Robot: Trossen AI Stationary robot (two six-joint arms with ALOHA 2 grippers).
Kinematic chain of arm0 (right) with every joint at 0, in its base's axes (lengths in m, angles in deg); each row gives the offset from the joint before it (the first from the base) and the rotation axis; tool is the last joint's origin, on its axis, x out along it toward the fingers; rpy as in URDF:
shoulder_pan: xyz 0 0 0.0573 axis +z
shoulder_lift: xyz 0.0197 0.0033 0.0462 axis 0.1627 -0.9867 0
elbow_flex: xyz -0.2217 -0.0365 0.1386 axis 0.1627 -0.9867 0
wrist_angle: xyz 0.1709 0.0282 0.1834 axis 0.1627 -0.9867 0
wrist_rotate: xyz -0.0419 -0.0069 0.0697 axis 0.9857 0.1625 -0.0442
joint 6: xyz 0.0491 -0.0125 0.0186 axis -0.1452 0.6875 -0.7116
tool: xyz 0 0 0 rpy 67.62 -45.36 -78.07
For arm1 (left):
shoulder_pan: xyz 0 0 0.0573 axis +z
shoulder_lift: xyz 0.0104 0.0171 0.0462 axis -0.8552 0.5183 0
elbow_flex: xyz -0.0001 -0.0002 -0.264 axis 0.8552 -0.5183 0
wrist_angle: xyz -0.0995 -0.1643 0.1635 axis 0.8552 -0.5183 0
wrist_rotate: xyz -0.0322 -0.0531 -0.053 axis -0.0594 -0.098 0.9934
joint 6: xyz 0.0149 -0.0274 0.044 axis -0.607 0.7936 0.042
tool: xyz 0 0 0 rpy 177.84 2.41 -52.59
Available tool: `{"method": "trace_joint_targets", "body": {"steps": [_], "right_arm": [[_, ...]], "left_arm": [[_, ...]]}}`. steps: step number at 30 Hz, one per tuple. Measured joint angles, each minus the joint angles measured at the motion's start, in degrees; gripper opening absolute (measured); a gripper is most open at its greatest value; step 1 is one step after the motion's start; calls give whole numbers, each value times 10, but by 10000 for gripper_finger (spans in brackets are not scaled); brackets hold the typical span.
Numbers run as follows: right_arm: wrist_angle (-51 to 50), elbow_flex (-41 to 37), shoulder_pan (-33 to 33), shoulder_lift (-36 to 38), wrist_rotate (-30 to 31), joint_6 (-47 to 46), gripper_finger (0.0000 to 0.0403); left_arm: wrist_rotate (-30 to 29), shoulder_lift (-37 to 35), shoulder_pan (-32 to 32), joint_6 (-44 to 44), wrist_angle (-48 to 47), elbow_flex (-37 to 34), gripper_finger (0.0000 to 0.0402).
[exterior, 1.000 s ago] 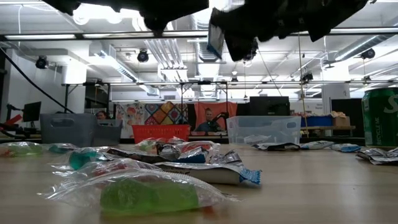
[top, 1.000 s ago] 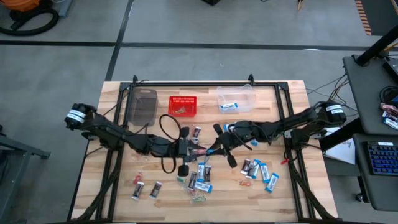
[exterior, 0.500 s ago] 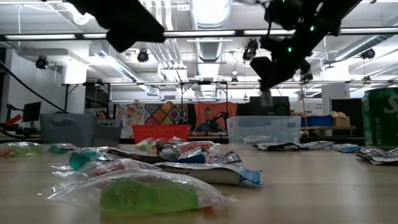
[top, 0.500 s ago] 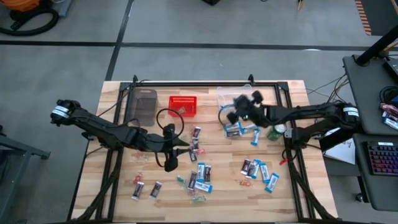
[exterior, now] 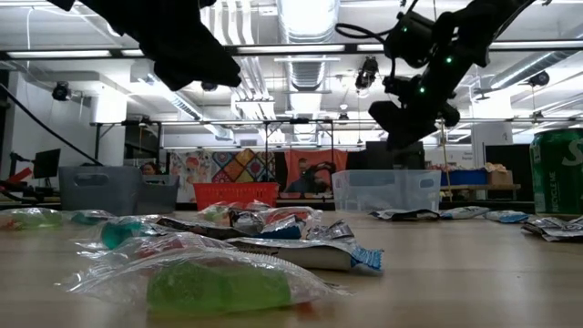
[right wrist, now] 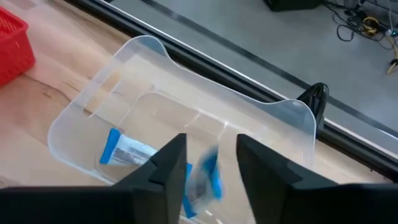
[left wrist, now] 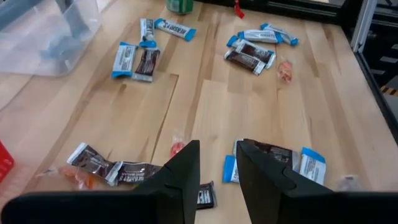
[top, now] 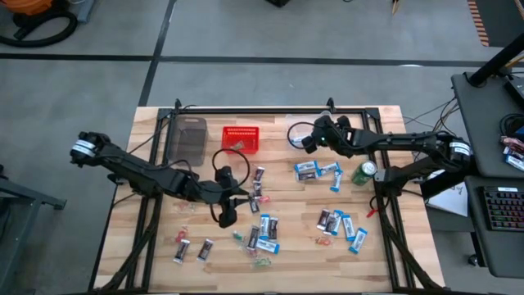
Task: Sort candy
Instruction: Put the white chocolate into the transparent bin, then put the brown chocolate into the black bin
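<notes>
Candy lies scattered over the wooden table: blue-and-white packets [top: 315, 170], dark bars [top: 327, 220] and small twist-wrapped pieces [top: 260, 259]. My right gripper [right wrist: 211, 155] stands open above the clear bin [right wrist: 149, 43] at the far edge, slanting down. A blurred blue packet [right wrist: 208, 177] drops free below its fingers into the bin. Another blue packet [right wrist: 127, 149] lies flat on the bin's floor. My left gripper [left wrist: 217, 165] hangs open over the table's middle [top: 237, 195], above dark bars [left wrist: 118, 169] and a red piece [left wrist: 178, 148], with nothing between its fingers.
A red mesh basket [top: 240, 138] and a grey bin [top: 187, 139] stand at the far edge, left of the clear bin. A green can [top: 363, 172] stands right of it. Black frame rails [top: 262, 109] run along the table's edges.
My right gripper has swung from the table's middle toward the far edge, over the clear bin, tipping from nearly level to slanting down. The blue packet it carried now falls clear of its fingers. My left gripper has tipped down from nearly level to slanting.
</notes>
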Motion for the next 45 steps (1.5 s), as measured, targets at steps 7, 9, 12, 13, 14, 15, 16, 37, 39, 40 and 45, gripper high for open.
{"method": "trace_joint_targets", "body": {"steps": [7,9,12,13,14,15,16,37,39,40,45], "right_arm": [[-2,0,0,21,-36,0,185],[-1,0,1,30,-78,-1,193],[0,0,7,43,-152,-5,198],[0,0,10,47,-177,-5,198],[0,0,16,50,-200,-5,198],[0,0,22,53,-218,-5,197],[0,0,30,57,-235,-5,196],[1,0,213,67,-250,-14,190],[3,0,217,67,-250,-15,190],[4,0,218,67,-250,-15,189],[6,0,219,67,-250,-15,189]], "left_arm": [[0,11,0,14,-12,0,87],[1,16,0,14,-14,0,88],[1,28,0,14,-14,0,95],[1,33,0,14,-14,0,99],[1,39,0,15,-13,0,104],[1,45,0,17,-13,0,110],[1,52,0,20,-13,0,118],[-45,188,7,25,39,0,189],[-45,200,12,28,39,0,189],[-45,206,14,30,39,0,189],[-45,227,23,38,46,0,188]]}}
